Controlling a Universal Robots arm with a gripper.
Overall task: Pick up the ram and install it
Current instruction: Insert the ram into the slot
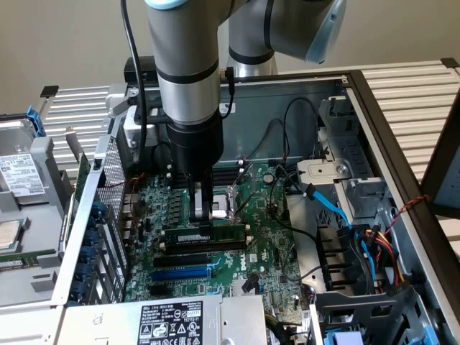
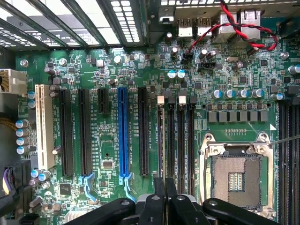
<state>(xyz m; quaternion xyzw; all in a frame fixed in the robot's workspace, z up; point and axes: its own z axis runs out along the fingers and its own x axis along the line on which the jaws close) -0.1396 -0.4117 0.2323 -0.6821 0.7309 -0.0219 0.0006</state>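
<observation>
Slatted tabletop, open computer case: pincer clamped on the ram should hold it square over the memory slots.

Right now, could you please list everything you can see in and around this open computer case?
ram: one, dark green, on edge at the memory slots, gripped from above
motherboard: one, green, on the case floor
memory slots: four, black, between the blue slot and the socket
expansion slot: one, blue, mid-board
processor socket: one, silver, empty, beside the memory slots
white slot: one, white, near the board's edge
case: one, grey, open
flat cable: one, light blue, on the exterior view's right
twisted wires: one pair, red and black, near the board's edge
arm: one, grey, upright over the board
jaws: one pair, black, shut on the ram
</observation>
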